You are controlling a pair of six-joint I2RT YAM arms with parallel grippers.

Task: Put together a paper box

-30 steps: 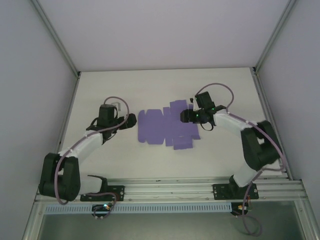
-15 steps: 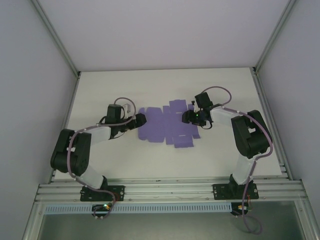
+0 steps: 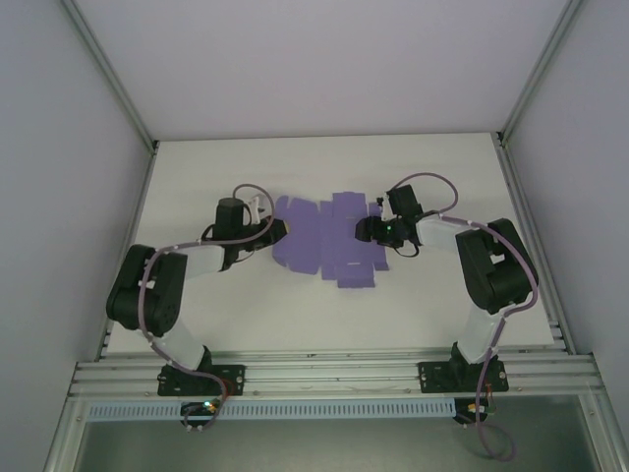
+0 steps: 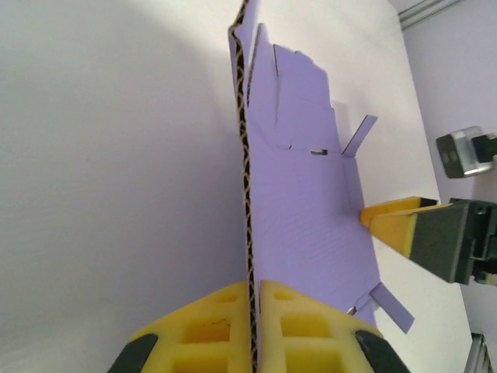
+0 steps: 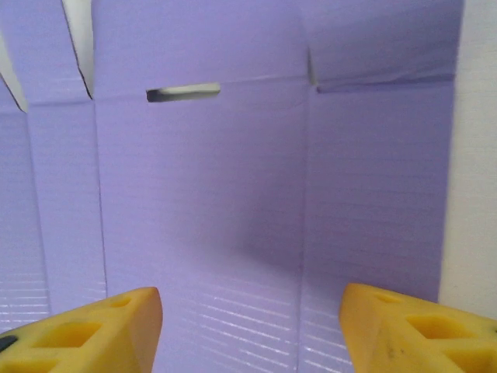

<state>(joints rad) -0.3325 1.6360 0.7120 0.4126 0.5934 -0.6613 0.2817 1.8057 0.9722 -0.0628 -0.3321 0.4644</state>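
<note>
The paper box point(image 3: 329, 241) is a flat purple die-cut sheet with flaps, lying mid-table between the two arms. My left gripper point(image 3: 278, 231) is shut on the sheet's left edge. In the left wrist view its yellow fingers point(image 4: 210, 326) pinch the corrugated edge of the paper box point(image 4: 311, 210), which stands edge-on to the camera. My right gripper point(image 3: 362, 230) is over the sheet's right part, open. Close above the purple surface of the paper box point(image 5: 233, 179) its yellow fingertips point(image 5: 93, 326) are spread wide. The right gripper's yellow finger point(image 4: 396, 221) also rests on the sheet in the left wrist view.
The white table point(image 3: 226, 177) is walled on left, right and back. An aluminium rail point(image 3: 334, 374) with the arm bases runs along the near edge. A small white tab point(image 3: 256, 206) sits by the left wrist.
The left gripper moved right to the sheet's left edge and shut on it, and the sheet has shifted a little. The right gripper stayed over the sheet's right part.
</note>
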